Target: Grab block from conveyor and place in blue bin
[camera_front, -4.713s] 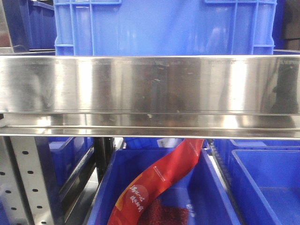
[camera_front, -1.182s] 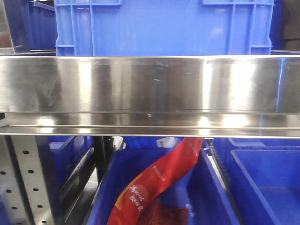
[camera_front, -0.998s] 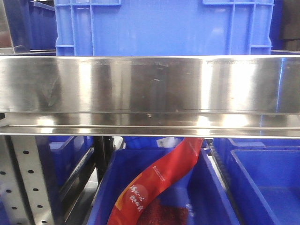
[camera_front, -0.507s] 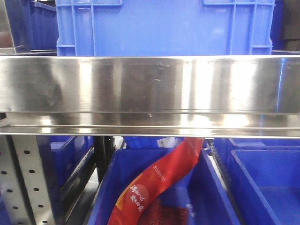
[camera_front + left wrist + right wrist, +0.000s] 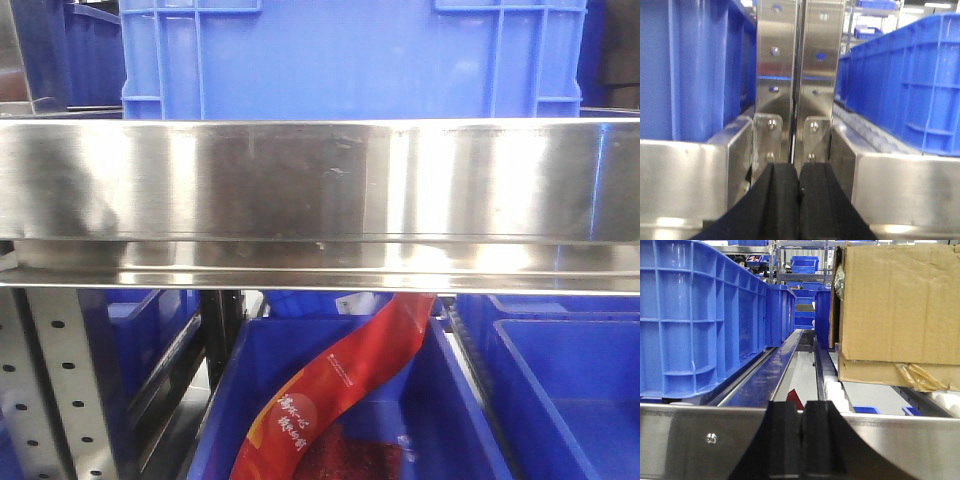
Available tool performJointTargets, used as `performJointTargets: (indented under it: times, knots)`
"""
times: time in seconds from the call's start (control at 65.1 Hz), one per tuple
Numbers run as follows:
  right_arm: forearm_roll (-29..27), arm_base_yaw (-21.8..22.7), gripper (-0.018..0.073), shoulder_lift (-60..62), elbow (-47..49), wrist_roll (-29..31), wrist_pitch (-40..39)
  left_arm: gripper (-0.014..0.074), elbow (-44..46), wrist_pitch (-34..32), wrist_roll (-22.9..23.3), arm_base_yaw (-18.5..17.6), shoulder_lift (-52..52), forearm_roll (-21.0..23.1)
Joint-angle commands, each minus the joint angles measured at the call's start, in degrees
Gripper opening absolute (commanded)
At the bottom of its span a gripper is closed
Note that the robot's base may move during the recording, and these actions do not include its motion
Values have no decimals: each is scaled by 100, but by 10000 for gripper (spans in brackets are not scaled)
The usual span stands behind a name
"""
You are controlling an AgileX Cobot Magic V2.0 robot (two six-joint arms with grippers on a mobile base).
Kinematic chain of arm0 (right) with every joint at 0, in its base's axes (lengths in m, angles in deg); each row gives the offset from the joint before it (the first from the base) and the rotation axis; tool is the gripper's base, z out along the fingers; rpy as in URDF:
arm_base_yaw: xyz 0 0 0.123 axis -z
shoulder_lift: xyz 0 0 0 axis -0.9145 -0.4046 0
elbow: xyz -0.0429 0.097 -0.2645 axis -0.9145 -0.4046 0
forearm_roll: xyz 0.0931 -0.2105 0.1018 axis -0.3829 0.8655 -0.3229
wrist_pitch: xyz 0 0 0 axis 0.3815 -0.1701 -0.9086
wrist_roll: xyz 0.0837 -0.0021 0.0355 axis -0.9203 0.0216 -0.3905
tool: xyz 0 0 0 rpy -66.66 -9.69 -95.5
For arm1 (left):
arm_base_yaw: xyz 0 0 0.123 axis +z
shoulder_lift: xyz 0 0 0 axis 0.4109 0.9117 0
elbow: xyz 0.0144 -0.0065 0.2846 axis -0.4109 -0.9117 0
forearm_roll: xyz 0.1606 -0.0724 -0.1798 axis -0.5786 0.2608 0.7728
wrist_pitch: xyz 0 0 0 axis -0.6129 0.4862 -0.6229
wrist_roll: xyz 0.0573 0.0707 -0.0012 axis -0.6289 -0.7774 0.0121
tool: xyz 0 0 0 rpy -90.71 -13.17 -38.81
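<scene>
Both grippers closed and empty, no block or belt in view.
Left gripper (image 5: 799, 200) has its black fingers pressed together, facing a steel post (image 5: 799, 75), blue bins (image 5: 695, 65) on either side of it. Right gripper (image 5: 803, 440) is also pinched closed behind a steel rail (image 5: 690, 440); blue bin (image 5: 695, 320) ahead-left, cardboard box (image 5: 900, 305) ahead-right. Front view: blue bin (image 5: 350, 60) above steel rail, red packet (image 5: 340, 385) in a lower bin.
</scene>
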Motion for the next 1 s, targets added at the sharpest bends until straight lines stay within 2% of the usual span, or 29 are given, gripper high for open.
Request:
performJointTargets:
  times: [0.0, 0.169, 0.307, 0.983]
  knots:
    - [50, 30, -162, 44, 0, 11, -133, -111, 0, -21, 52, 11, -32, -26]
    - [50, 30, -162, 44, 0, 11, -133, -111, 0, -17, 52, 11, -32, -26]
    - [50, 30, -162, 44, 0, 11, -133, -111, 0, 14, -253, 11, -32, -26]
    - [50, 30, -162, 44, 0, 11, -133, -111, 0, 4, -287, 11, -32, -26]
